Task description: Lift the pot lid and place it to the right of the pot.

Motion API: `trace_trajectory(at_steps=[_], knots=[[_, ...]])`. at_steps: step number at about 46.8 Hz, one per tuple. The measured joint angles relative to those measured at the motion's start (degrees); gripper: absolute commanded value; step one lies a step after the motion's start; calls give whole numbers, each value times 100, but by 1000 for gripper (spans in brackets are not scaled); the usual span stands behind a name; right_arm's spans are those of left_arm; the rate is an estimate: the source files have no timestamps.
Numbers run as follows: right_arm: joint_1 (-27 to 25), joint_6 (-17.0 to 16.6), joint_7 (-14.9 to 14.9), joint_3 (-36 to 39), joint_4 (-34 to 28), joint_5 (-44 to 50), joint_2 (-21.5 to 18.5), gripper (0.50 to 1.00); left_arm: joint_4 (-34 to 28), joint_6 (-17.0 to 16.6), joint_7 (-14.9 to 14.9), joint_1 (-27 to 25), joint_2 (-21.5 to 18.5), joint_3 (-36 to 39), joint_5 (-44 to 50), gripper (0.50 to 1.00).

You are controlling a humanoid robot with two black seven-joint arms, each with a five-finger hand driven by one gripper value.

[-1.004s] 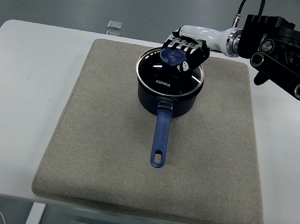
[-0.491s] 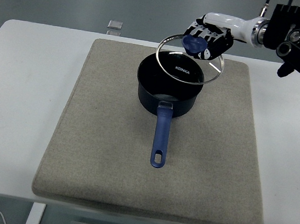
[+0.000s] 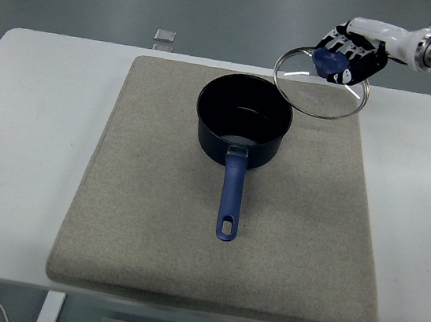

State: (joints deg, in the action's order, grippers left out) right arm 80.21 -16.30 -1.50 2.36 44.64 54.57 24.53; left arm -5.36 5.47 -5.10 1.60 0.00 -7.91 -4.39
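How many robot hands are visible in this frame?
1. Only the right hand shows, at the upper right, gripping the blue knob of the glass lid held above the mat's far right corner, right of the open pot. The left hand is out of view.

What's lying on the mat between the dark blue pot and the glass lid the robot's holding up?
Nothing: in the head view, only bare beige mat separates the dark blue pot from the raised glass lid in the right hand.

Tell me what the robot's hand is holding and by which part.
The right hand holds the glass pot lid by its blue knob, up in the air to the right of the open pot. No left hand shows.
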Motion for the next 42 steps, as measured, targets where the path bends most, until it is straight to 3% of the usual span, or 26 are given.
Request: trace_trajectory(at_steps=[14, 30, 38, 42], knots=[[-322, 148, -26, 29, -460, -46, -37, 529, 0, 4, 1, -2, 0, 0, 0, 1000], [-812, 439, -27, -50, -486, -201, -158, 539, 0, 3, 1, -1, 0, 0, 0, 1000], [-897, 486, -27, -55, -482, -187, -302, 572, 0, 2, 1, -1, 0, 0, 0, 1000], [-984, 565, -27, -56, -482, -166, -372, 615, 0, 3, 1, -2, 0, 0, 0, 1000]])
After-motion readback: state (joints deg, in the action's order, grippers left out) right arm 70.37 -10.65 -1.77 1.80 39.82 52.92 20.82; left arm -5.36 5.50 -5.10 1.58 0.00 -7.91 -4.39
